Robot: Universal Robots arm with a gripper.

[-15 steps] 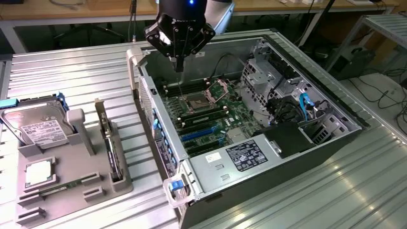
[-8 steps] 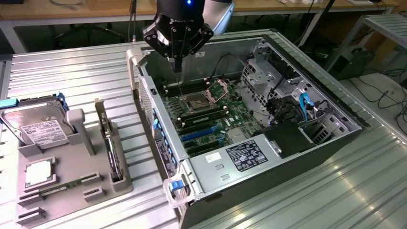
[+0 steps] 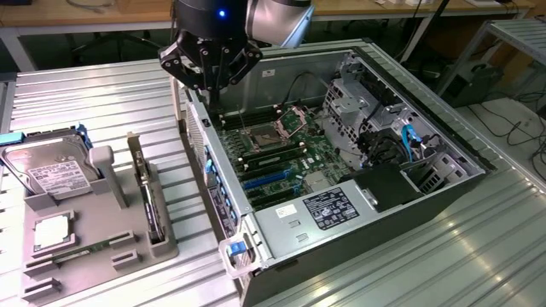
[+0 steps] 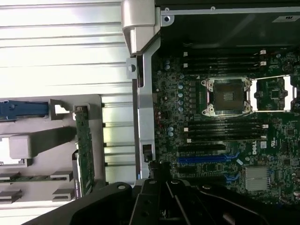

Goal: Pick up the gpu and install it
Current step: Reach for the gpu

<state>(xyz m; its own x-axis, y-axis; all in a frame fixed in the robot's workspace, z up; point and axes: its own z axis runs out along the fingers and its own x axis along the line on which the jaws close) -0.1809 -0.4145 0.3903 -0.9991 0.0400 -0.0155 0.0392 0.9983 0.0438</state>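
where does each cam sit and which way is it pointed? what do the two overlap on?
Exterior view: off the arm, high up, angled down at the open computer case and, on the exterior view's left, the tray; shows the arm's wrist and gripper, jaws shut, over the case's edge.
Wrist view: on the wrist, looking down past the gripper at the motherboard and tray.
Shared: gripper, case, motherboard, tray, and the gpu standing on edge in the tray.

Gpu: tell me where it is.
Exterior view's left: the gpu stands on edge in the grey holder, between the hard drive and the computer case.
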